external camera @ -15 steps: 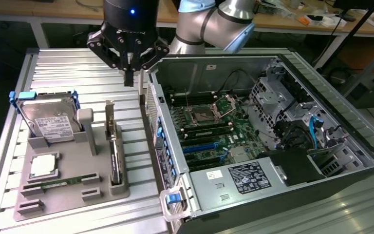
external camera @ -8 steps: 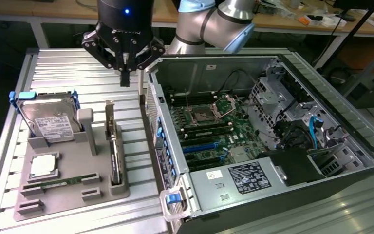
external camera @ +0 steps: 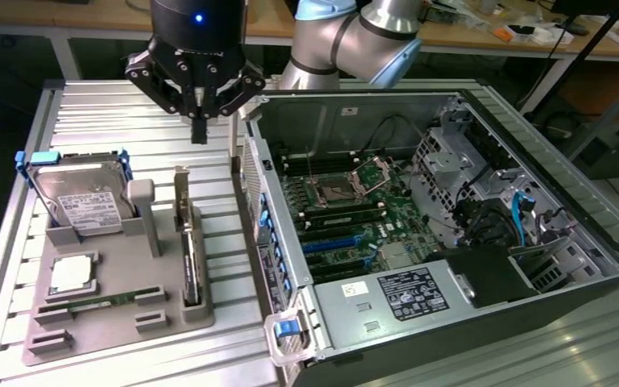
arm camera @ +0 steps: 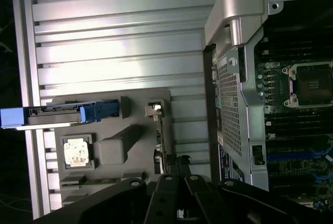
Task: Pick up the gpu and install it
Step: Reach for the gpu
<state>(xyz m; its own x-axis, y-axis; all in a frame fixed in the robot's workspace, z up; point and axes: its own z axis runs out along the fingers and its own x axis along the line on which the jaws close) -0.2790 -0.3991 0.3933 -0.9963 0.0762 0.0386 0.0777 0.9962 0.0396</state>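
No text legible, hard drive label (external camera: 81,201) white w/ dark print, too small to read, power supply label (external camera: 417,291) black w/ rows of fine print & symbols, illegible, small sticker (external camera: 355,288) beside it, also unreadable, no brand or nos. discernible

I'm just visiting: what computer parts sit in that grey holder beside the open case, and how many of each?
In the grey holder:
hard drive: 1
processor chip: 1
memory stick: 1
gpu: 1
Total: 4
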